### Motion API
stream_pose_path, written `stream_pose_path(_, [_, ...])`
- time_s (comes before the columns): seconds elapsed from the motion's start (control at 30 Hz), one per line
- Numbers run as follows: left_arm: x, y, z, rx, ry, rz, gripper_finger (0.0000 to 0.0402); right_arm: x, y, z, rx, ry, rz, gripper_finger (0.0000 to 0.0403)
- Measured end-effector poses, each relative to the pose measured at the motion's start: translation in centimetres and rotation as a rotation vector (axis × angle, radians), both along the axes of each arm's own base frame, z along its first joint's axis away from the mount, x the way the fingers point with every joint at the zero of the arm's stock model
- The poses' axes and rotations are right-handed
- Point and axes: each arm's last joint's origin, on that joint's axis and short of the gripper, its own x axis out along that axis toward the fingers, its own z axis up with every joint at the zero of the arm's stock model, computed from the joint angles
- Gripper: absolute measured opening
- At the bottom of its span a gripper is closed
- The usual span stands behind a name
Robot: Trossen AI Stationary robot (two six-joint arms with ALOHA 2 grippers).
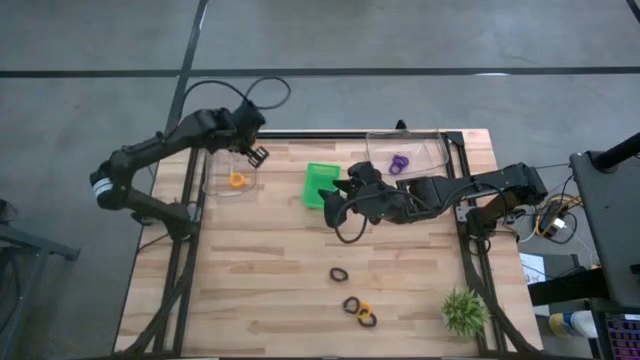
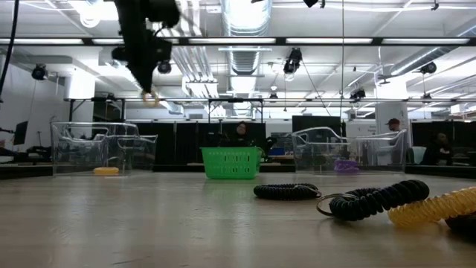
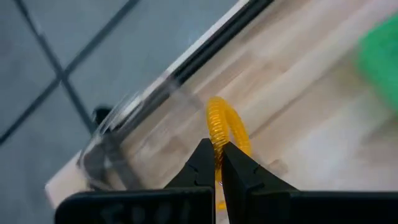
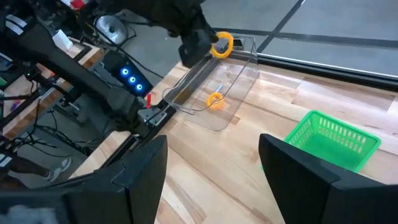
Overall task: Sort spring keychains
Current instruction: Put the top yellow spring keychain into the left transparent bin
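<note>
- Spring keychains are being sorted by colour into clear bins and a green basket on a wooden worktop; the sorting is judged to be partly done.
- One orange-yellow keychain [image 3: 219, 127] is clamped between the closed fingers of the left claw [image 1: 257, 153], which hangs above the clear left bin [image 1: 215, 185].
- A second orange-yellow keychain [image 1: 237, 180] is already lying inside that bin, just below the left claw, so this colour is judged to be well under way.
- A purple keychain [image 1: 399, 164] is lying in the clear right bin [image 1: 430, 150], just behind the right claw's arm.
- The right claw [image 1: 333, 205] is held with its fingers wide apart and nothing between them, next to the green basket [image 1: 318, 186]; in the right wrist view the basket is seen just ahead of it.
- The basket looks empty.
- Unsorted pieces are left on the open worktop, well apart from both claws on the near side: a lone black keychain [image 1: 339, 274], and beside it a small cluster of two black keychains [image 1: 351, 305] touching a yellow one [image 1: 365, 310].
- A spiky green plant [image 1: 464, 311] stands near that cluster and is no part of the sorting.
- By this reckoning, at least four loose pieces remain, besides the one held.
</note>
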Motion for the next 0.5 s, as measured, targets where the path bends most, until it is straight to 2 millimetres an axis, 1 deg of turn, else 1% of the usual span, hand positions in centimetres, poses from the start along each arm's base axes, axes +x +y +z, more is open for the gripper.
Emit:
stream_pose_path(0.13, [-2.0, 2.4, -2.1, -0.068, 0.039, 0.099, 0.0004, 0.0, 0.0, 0.0, 0.000, 0.000, 0.001, 0.0247])
stream_pose_path(0.27, [-3.7, 3.8, -4.5, -0.138, 0.043, 0.176, 0.0004, 0.0, 0.0, 0.0, 0.000, 0.000, 0.001, 0.0249])
stream_pose_path(0.37, [-4.8, 4.2, -6.4, -0.195, 0.059, 0.224, 0.0004, 0.0, 0.0, 0.0, -0.002, 0.002, 0.003, 0.0247])
stream_pose_path(0.5, [-5.6, 4.1, -8.6, -0.238, 0.094, 0.247, 0.0004, 0.0, 0.0, 0.0, -0.006, 0.004, 0.005, 0.0248])
